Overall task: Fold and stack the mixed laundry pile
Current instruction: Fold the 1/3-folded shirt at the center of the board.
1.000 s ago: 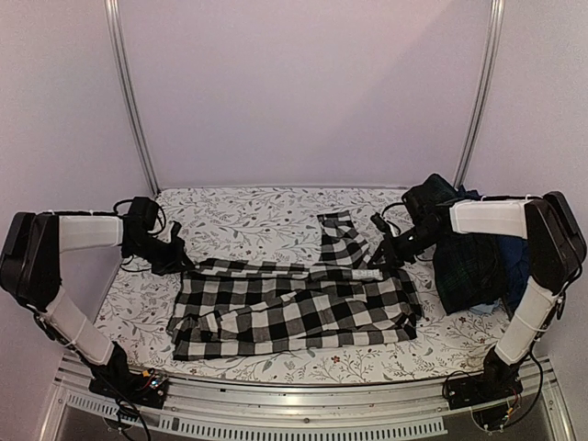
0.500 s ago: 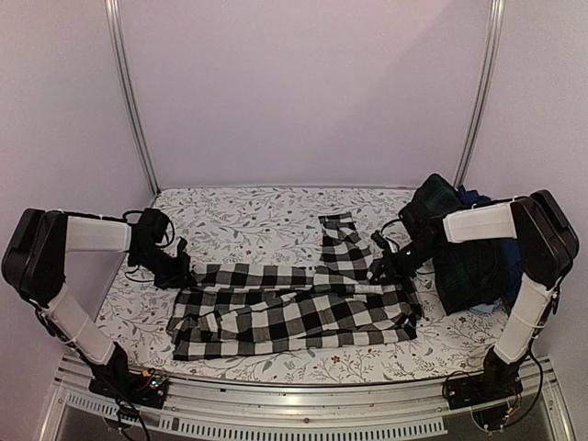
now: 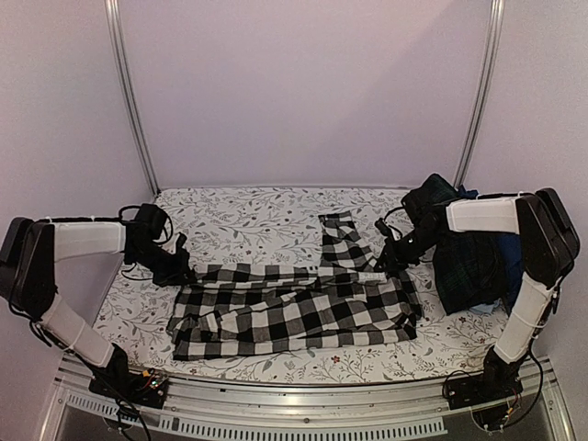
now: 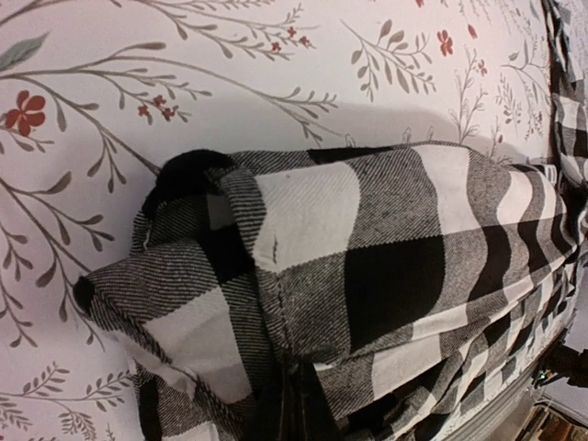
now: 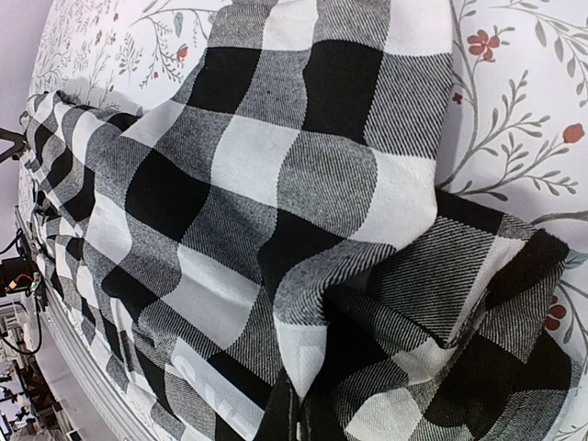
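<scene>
A black-and-white checked shirt lies spread across the floral table covering, one sleeve reaching toward the back. My left gripper is shut on the shirt's far left corner, low over the table. In the left wrist view the bunched checked cloth runs into my closed jaws. My right gripper is shut on the shirt's far right edge. The right wrist view shows a fold of the shirt pinched in its jaws. The remaining laundry pile, dark green-navy plaid on top, sits at the right.
Metal frame posts stand at both back corners before a plain wall. The table's front rail runs along the near edge. The dark pile lies right beside my right forearm. Bare floral covering shows behind the shirt.
Both grippers have sunk slightly toward the table with the shirt's far edge, which now lies flatter and shows more of its checks. Both stay shut on the cloth.
</scene>
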